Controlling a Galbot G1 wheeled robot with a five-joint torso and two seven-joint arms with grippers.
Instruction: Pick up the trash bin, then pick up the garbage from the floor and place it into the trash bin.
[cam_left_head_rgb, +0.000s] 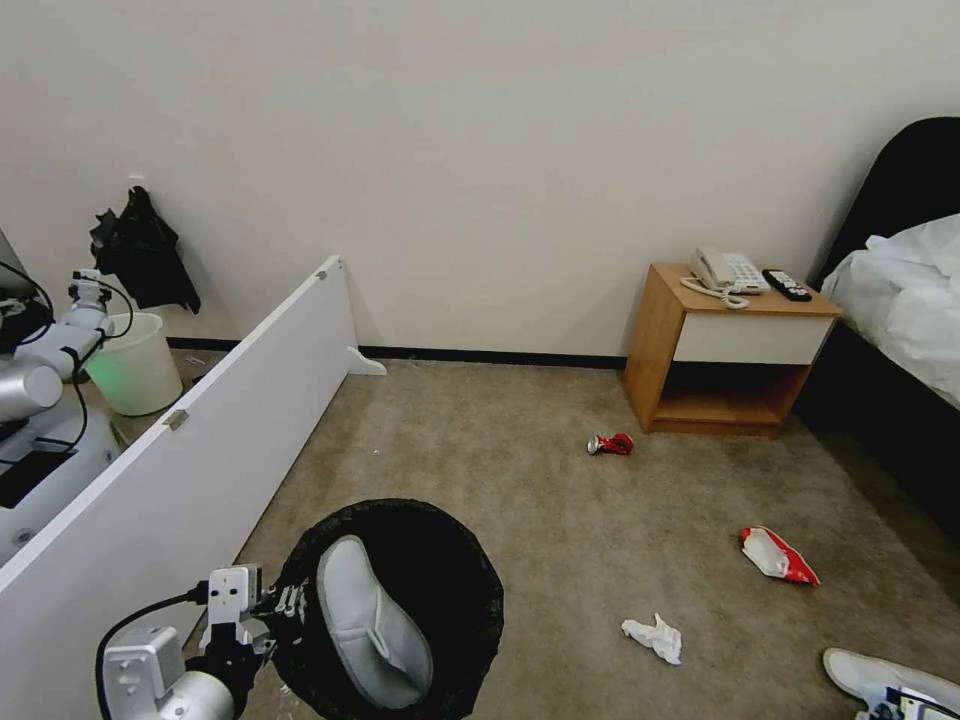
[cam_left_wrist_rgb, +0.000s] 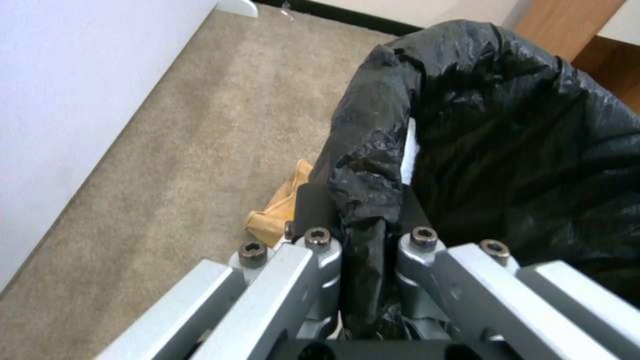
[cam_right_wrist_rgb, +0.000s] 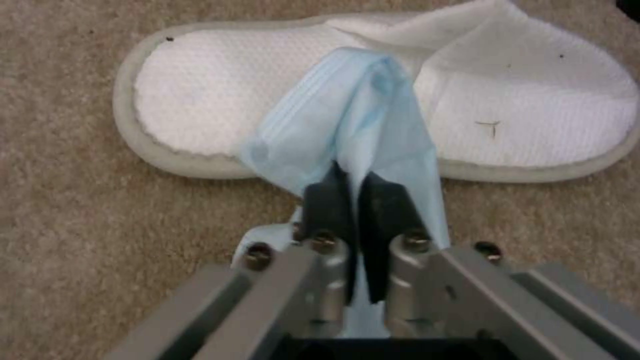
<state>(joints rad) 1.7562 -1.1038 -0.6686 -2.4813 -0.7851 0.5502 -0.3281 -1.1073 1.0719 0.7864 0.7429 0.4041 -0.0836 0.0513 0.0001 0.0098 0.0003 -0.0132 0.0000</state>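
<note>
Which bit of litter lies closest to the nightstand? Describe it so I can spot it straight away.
Start at the wooden nightstand against the wall, the one with the phone on top. On the carpet just off its front left corner lies the crushed can. It is red with a silver end, while the snack packet lies farther out and is flat, and the tissue is white.

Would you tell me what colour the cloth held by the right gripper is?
Pale blue; the thin pleated cloth shows best in the right wrist view.

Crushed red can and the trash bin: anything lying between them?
Head view: only bare floor lies between the crushed red can and the trash bin.
</note>
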